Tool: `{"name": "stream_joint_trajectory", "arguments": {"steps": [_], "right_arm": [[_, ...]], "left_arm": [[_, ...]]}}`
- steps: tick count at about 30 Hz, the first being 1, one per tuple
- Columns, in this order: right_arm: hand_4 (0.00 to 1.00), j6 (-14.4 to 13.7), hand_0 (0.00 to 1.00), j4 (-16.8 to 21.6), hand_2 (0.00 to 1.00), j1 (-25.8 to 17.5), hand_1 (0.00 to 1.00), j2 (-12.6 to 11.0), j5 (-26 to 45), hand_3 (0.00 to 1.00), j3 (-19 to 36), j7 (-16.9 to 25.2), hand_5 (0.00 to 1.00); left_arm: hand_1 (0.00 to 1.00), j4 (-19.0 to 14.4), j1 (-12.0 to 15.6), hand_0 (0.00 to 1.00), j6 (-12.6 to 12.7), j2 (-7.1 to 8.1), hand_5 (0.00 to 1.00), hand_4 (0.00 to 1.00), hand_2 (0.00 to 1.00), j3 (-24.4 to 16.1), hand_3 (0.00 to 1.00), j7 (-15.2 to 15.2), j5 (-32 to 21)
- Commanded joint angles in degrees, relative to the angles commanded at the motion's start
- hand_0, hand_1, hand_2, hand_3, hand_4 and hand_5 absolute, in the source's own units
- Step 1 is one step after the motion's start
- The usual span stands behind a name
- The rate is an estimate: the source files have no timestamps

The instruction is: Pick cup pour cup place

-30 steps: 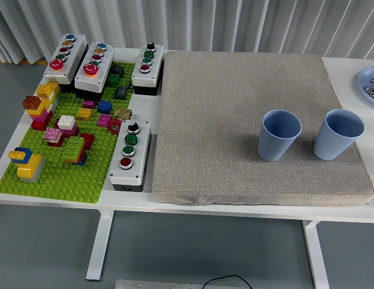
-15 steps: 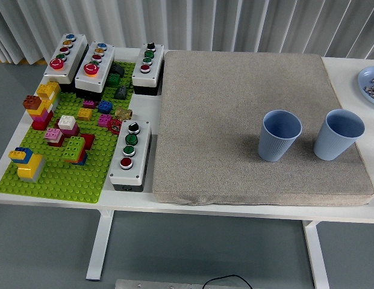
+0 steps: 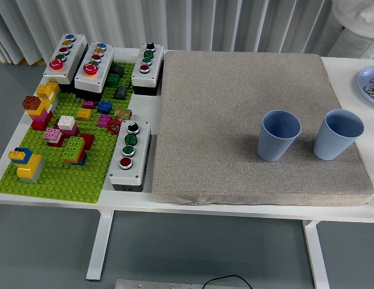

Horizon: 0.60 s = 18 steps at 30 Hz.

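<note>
Two light blue ribbed cups stand upright on a thick grey mat (image 3: 235,108). The left cup (image 3: 279,135) is right of the mat's middle, and the right cup (image 3: 337,133) is close to the mat's right edge. A gap separates them. Both look empty from here. Neither robot hand is in the head view.
A green baseplate (image 3: 60,174) with several coloured bricks fills the table's left part, ringed by white button boxes (image 3: 129,155). A blue plate (image 3: 370,84) holding small items sits at the far right edge. A person's pale clothing (image 3: 358,21) shows at the top right corner.
A person in pale clothing has come into view at the top right corner. The cups have not moved.
</note>
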Motion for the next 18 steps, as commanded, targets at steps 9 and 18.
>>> {"name": "stream_joint_trajectory", "arguments": {"steps": [9, 18], "right_arm": [[0.854, -0.01, 0.892, -0.17, 0.883, -3.51, 0.840, 1.47, -0.49, 0.909, -0.33, 0.33, 0.421], [0.852, -0.85, 0.892, -3.07, 0.875, -3.88, 0.840, 5.58, -2.09, 0.914, -0.20, 1.30, 0.418]], "left_arm": [[0.725, 0.04, 0.01, 0.698, -0.03, -0.12, 0.923, 0.487, 0.733, 0.05, 0.626, -0.01, 0.15], [0.723, -0.26, 0.07, 0.697, -0.20, -0.74, 0.923, 0.488, 0.733, 0.72, 0.626, -0.17, -0.11]]}}
